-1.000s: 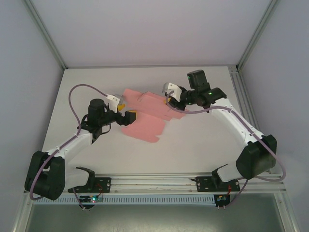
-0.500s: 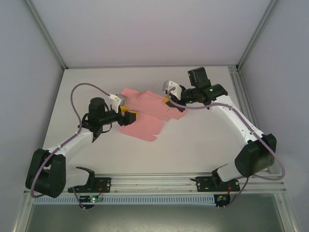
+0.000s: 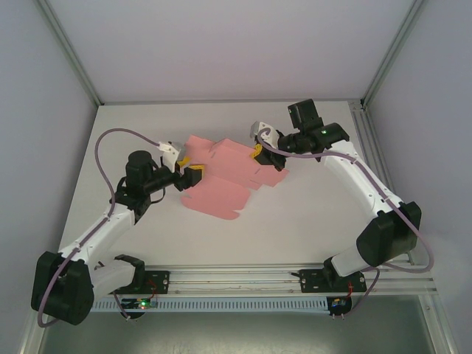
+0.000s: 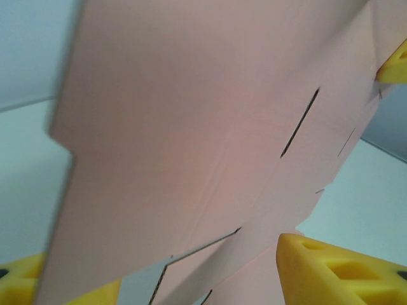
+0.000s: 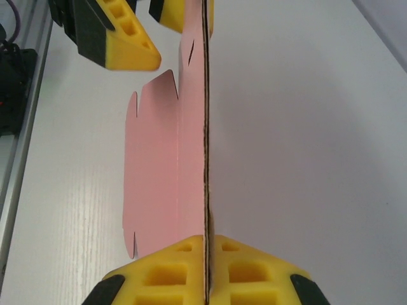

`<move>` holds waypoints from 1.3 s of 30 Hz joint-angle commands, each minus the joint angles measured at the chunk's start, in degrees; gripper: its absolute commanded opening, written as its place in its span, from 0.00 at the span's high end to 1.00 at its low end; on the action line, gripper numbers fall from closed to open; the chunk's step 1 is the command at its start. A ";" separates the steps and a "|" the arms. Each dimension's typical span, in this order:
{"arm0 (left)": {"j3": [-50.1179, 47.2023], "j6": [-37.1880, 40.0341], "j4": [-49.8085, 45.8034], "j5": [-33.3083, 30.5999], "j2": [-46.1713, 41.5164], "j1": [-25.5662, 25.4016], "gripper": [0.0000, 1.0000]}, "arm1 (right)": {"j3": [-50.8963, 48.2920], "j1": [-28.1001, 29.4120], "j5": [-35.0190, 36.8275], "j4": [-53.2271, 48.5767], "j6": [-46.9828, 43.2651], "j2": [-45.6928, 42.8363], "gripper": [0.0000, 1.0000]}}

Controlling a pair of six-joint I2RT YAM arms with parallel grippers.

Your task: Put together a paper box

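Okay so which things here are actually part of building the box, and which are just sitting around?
Part of the job: pink card sheet; right gripper, shut on the sheet; left gripper, open at the sheet's edge.
Just there: table; purple cables; metal rail along the near edge.

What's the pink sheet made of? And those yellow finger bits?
The paper box looks like thin matte card: no shine, crisp cut slits, a brownish core along its edge. The yellow fingers look like matte plastic or rubber, with moulded hollow pockets.
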 commanded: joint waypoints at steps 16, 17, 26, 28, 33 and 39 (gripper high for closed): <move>6.24 -4.58 -3.04 1.54 5.46 -0.60 0.89 | 1.47 4.39 11.57 4.54 6.64 1.95 1.00; 6.99 -4.81 -4.45 -1.01 6.17 -1.36 0.92 | 0.81 5.63 15.15 6.63 8.43 1.84 1.00; 11.15 -10.91 -9.19 -28.58 11.35 -10.49 0.99 | -7.05 19.35 44.95 18.53 11.08 1.20 1.00; 13.75 -13.57 -12.55 -36.56 13.65 -12.54 1.00 | -7.38 20.35 46.57 19.27 13.18 1.31 1.00; 17.05 -14.12 -14.57 -51.32 19.52 -17.49 1.00 | -7.24 21.97 51.10 20.53 19.49 1.87 1.00; 17.70 -18.17 -10.87 -55.10 22.46 -21.15 1.00 | -8.30 23.54 55.14 20.60 22.30 2.76 1.00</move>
